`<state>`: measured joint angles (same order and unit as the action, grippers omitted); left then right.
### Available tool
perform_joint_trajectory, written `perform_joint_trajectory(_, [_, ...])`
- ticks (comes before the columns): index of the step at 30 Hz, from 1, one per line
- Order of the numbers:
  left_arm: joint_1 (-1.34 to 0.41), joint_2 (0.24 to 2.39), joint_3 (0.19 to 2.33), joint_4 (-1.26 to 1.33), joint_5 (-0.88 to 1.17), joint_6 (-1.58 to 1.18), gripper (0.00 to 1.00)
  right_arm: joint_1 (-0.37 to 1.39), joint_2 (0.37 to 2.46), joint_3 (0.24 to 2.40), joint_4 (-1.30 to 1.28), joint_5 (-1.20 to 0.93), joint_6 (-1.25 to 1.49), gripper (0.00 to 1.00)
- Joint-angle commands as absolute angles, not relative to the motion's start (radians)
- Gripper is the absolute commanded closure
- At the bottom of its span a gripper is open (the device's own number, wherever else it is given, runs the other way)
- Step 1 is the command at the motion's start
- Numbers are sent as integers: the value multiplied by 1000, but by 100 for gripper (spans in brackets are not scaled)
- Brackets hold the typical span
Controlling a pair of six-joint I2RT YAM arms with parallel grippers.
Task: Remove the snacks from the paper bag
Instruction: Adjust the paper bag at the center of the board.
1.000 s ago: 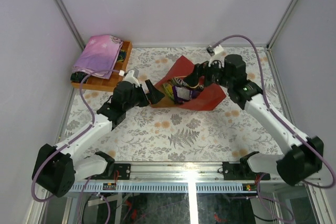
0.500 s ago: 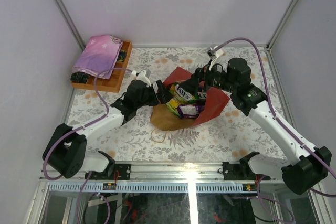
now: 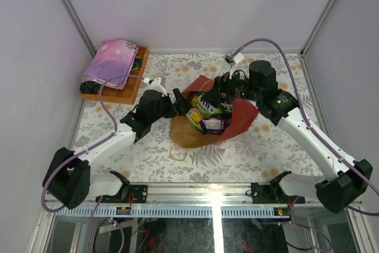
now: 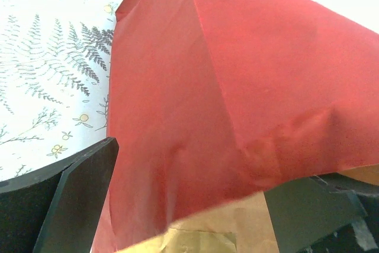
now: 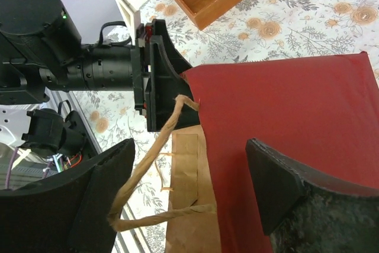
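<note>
The left hand (image 4: 195, 199) stands open, its two flat matte-black fingers (image 4: 71, 199) wide apart with a creased red wall of the paper bag (image 4: 237, 87) running between them. Below the red, at 6 o'clock in the wrist view, a strip of brown kraft lining shows. From above, this hand sits at 9 o'clock of the bag, right at its edge. The right hand (image 5: 189, 194) is open too, its wedge-shaped black fingers (image 5: 284, 194) spread to either side of a smooth red panel. A twisted paper handle (image 5: 154, 164), tan and rope-like, curves up between them close to one finger; whether either finger touches the paper I cannot tell. From above, the right hand is at 12 o'clock of the bag's mouth. The bag lies slumped and splayed in the middle of the worktop (image 3: 266, 146), with red flaps out at 12 and 3 o'clock and the brown inside facing up at 7 o'clock. The snacks (image 3: 210, 114) lie in its open mouth as small glossy packets: a yellow-green packet (image 3: 206, 106) with dark lettering, and a purple packet (image 3: 214, 124) at 6 o'clock of it. Another thin handle loop (image 3: 176, 153) lies on the floral-printed worktop at 6 o'clock of the bag. Well apart, at 10 o'clock, a compartmented wooden tray (image 3: 121, 94) holds a folded pink-purple cloth (image 3: 112, 60).
</note>
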<state>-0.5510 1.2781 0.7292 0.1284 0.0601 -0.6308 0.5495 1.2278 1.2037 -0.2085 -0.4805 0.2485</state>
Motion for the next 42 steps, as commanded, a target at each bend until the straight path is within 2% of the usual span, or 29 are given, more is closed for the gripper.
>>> perform_joint_trajectory(1, [-562, 1176, 758, 71, -20, -577, 3, 564, 1193, 1267, -233, -490, 208, 22])
perform_joint_trajectory(5, [-561, 1061, 763, -40, -77, -545, 2, 571, 1177, 1267, -239, -491, 206, 31])
perform_joint_trajectory(10, [-562, 923, 833, -208, -120, -522, 1, 586, 1179, 1277, -248, -505, 213, 49])
perform_joint_trajectory(11, [-561, 895, 839, -221, -107, -521, 4, 591, 1178, 1280, -249, -506, 215, 50])
perform_joint_trajectory(14, [-562, 836, 826, -211, 7, -528, 12, 606, 1175, 1291, -252, -511, 214, 48])
perform_joint_trajectory(18, [-596, 864, 745, -130, 122, -575, 20, 619, 1181, 1310, -258, -509, 214, 44])
perform_joint_trajectory(21, [-668, 915, 697, -66, 99, -602, 24, 623, 1181, 1322, -274, -491, 208, 44])
perform_joint_trajectory(26, [-836, 1014, 691, 20, -28, -604, 24, 623, 1158, 1330, -319, -402, 177, 46])
perform_joint_trajectory(28, [-880, 1066, 698, 51, -71, -604, 24, 623, 1152, 1327, -330, -377, 167, 54])
perform_joint_trajectory(32, [-907, 1183, 688, 130, -120, -633, 25, 623, 1151, 1309, -330, -359, 166, 90])
perform_joint_trajectory(33, [-909, 1212, 679, 163, -135, -636, 25, 623, 1151, 1300, -323, -358, 169, 94])
perform_joint_trajectory(39, [-941, 1430, 678, 311, -237, -645, 27, 623, 1152, 1261, -295, -329, 164, 98])
perform_joint_trajectory(42, [-958, 1523, 717, 374, -283, -645, 24, 623, 1157, 1228, -255, -322, 153, 100])
